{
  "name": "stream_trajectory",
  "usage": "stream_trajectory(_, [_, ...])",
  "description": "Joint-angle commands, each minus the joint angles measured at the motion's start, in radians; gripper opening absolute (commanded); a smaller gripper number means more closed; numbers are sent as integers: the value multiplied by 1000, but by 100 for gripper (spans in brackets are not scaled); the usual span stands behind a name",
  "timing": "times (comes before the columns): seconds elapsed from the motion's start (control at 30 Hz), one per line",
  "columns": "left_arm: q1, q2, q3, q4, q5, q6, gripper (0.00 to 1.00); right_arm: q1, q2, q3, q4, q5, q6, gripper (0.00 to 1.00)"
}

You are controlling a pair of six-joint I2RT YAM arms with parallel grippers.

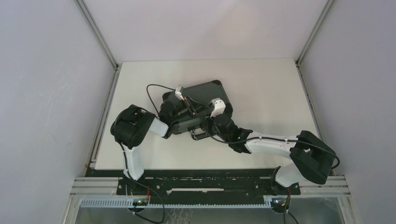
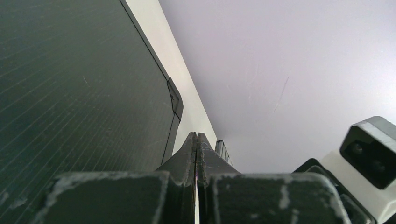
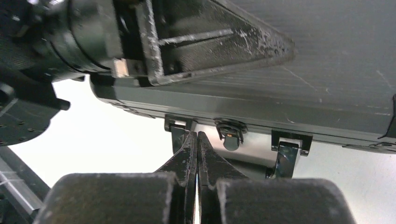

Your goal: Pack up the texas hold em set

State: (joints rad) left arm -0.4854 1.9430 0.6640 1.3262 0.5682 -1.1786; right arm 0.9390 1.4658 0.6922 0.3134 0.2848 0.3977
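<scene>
Briefcase of the texas hold em set (image 1: pixel 205 89) lies shut and flat on the white bench (image 1: pixel 271 93), near its middle, both arms meeting over it. Left fingers (image 2: pixel 193 145) are pressed together with nothing between them, lying low along the lid by a corner guard (image 2: pixel 175 99). Right fingers (image 3: pixel 193 145) are likewise closed and empty, tips at the case's front edge between a handle bracket and the centre catch (image 3: pixel 229 132).
</scene>
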Motion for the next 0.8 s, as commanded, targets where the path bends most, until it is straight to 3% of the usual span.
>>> stream_trajectory(0.0, [-22, 56, -92, -239, 95, 15, 0, -6, -20, 9, -14, 5, -20, 0])
stream_trajectory(0.47, [-21, 65, -87, -239, 98, 13, 0, -108, 303, 10, 135, -106, 66, 0])
stream_trajectory(0.77, [-21, 57, -97, -226, 95, 9, 0, -54, 45, 11, -3, -15, -6, 0])
